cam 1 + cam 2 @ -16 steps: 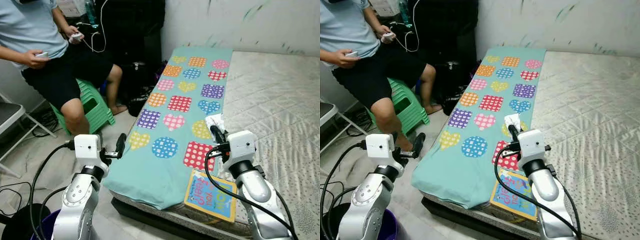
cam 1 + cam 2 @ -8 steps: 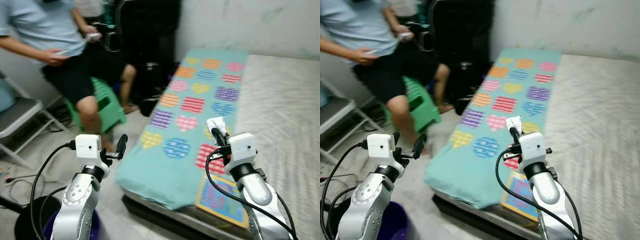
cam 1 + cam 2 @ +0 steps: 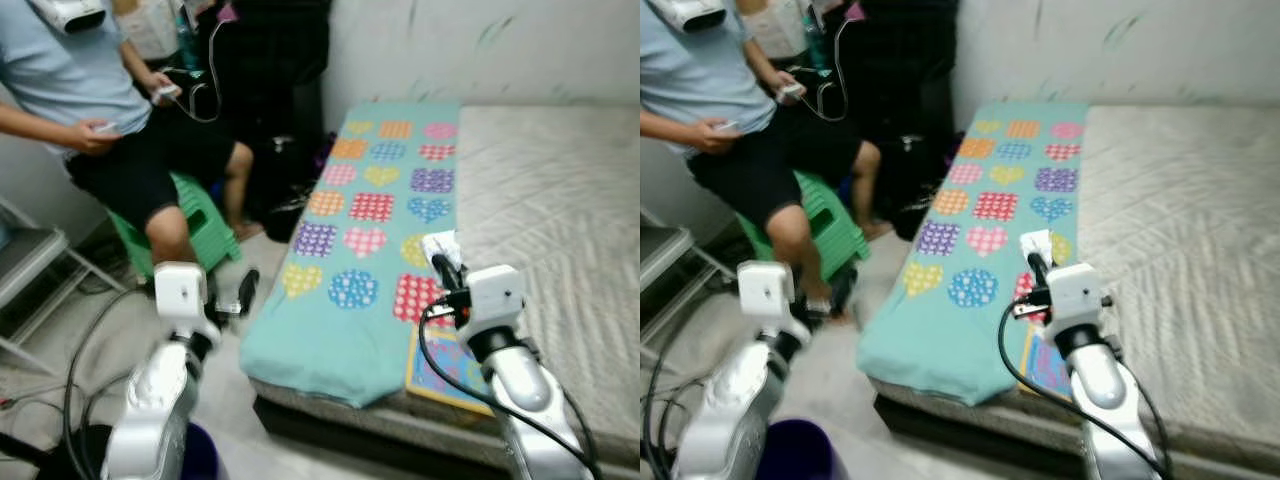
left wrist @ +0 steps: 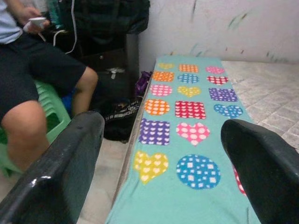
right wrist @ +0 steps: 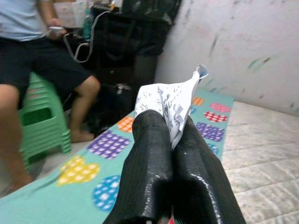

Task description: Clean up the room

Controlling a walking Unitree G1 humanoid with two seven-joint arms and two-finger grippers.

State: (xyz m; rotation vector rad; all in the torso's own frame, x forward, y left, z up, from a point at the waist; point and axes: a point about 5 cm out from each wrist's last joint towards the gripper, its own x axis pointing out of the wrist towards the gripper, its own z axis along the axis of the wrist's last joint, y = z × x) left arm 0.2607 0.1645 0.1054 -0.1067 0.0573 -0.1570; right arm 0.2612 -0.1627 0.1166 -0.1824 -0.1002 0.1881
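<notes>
The right pincer point(image 5: 172, 122) is clamped on a crumpled white paper point(image 5: 170, 99), holding it up over the teal patterned blanket point(image 3: 370, 250) that lies along the edge of the bed point(image 3: 545, 200). The left pincer point(image 4: 163, 140) hangs beside the bed with its fingers wide apart and nothing between them. A picture book point(image 3: 445, 362) lies on the mattress by the right arm. A person point(image 3: 95, 110) sits on a green stool point(image 3: 195, 215).

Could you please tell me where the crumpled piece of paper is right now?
The crumpled paper is pinched in the right gripper, held above the teal patterned blanket on the bed, just beyond the picture book.
</notes>
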